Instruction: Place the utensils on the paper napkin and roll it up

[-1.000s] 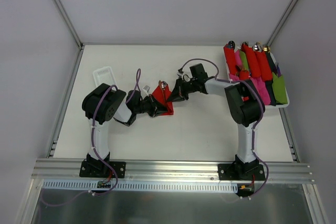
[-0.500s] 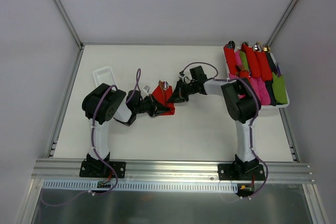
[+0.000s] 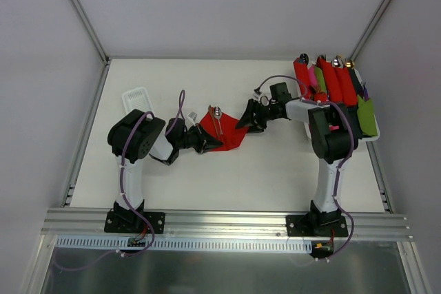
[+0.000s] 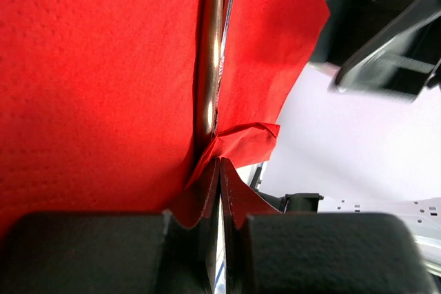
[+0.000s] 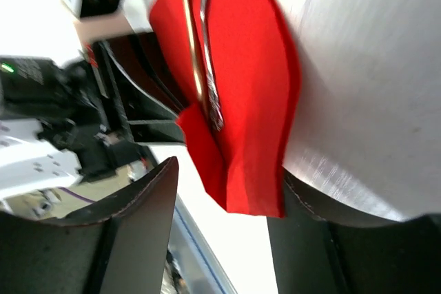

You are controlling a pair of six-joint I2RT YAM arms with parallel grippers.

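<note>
Mid-table on the white tabletop (image 3: 275, 177), a thin bright red square paper napkin (image 3: 231, 135), with slim bronze and silvery metal utensils (image 3: 218, 120) along its middle and a spoon head at the far edge. At the near-left corner, left gripper (image 3: 201, 142) clamped tight on a fold of red paper by the handle ends. At the right corner, right gripper (image 3: 247, 122) with fingers parted around the paper, not closed on it. Far right, white tray (image 3: 372, 139) of rolled red, pink and green napkin bundles (image 3: 331, 80).

Utensils (image 5: 196, 60) seemingly lie on the paper napkin (image 5: 251, 80).
</note>
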